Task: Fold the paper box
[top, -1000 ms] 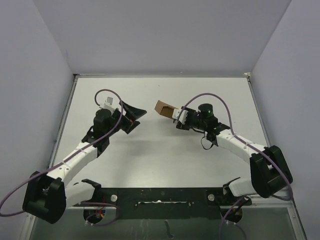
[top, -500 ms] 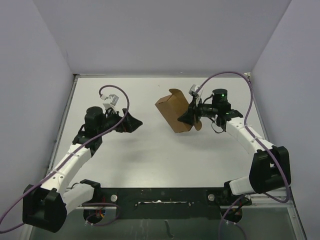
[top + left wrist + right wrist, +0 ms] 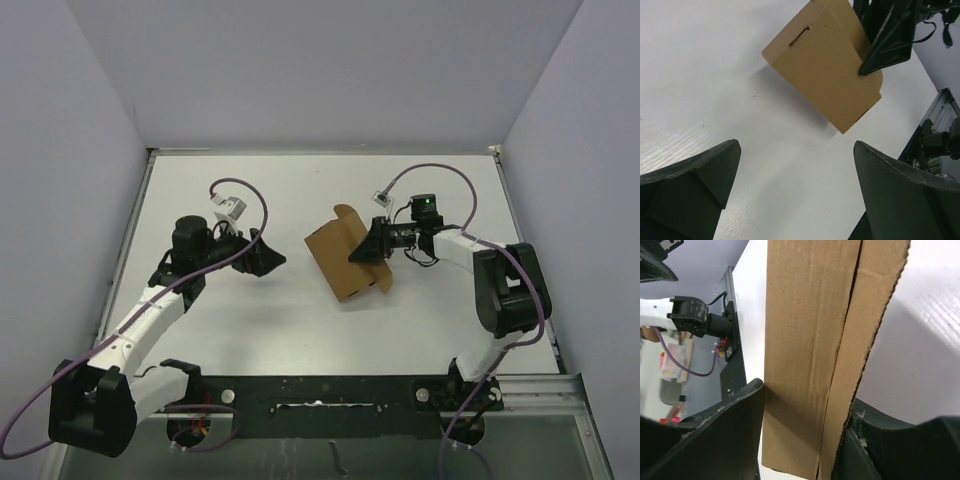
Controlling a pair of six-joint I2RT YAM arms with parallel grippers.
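Partly folded plain brown cardboard box near centre of white tabletop, clamped at its 3 o'clock edge by right hand; just swung from end-on to broadside, flap likely presented to left hand, 9 o'clock, spread wide, empty.

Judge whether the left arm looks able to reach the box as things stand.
Probably yes: the left gripper is open and faces the box across bare table; the right gripper grips only its far side.

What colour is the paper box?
Plain brown, like cardboard, with no pattern. The paper box shows best in the left wrist view.
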